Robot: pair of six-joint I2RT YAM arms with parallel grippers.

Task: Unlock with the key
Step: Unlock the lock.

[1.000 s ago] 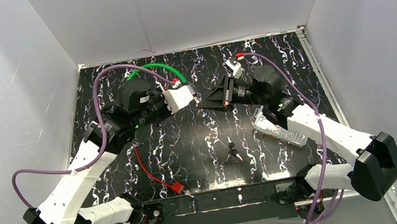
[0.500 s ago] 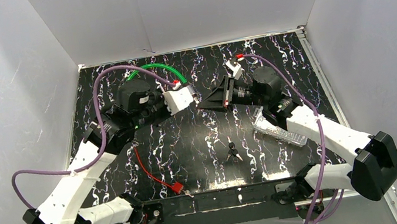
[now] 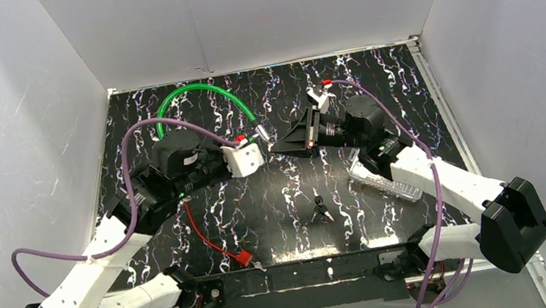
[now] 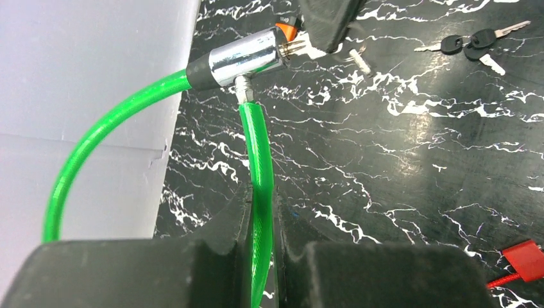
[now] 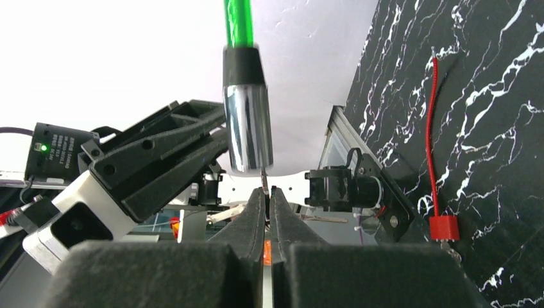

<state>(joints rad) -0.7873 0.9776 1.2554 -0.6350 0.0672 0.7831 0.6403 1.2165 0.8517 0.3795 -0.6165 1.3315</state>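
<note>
- Left wrist view: left gripper clamps the springy, slick green cable, lower centre.
- Chrome lock barrel, upper centre, looks rigid: likely the steadier hold.
- Right gripper pinches the thin key.

I see bright, even light overhead, shadows soft on the white walls. My right wrist view blows out white; the chrome lock barrel glints sharply.
</note>
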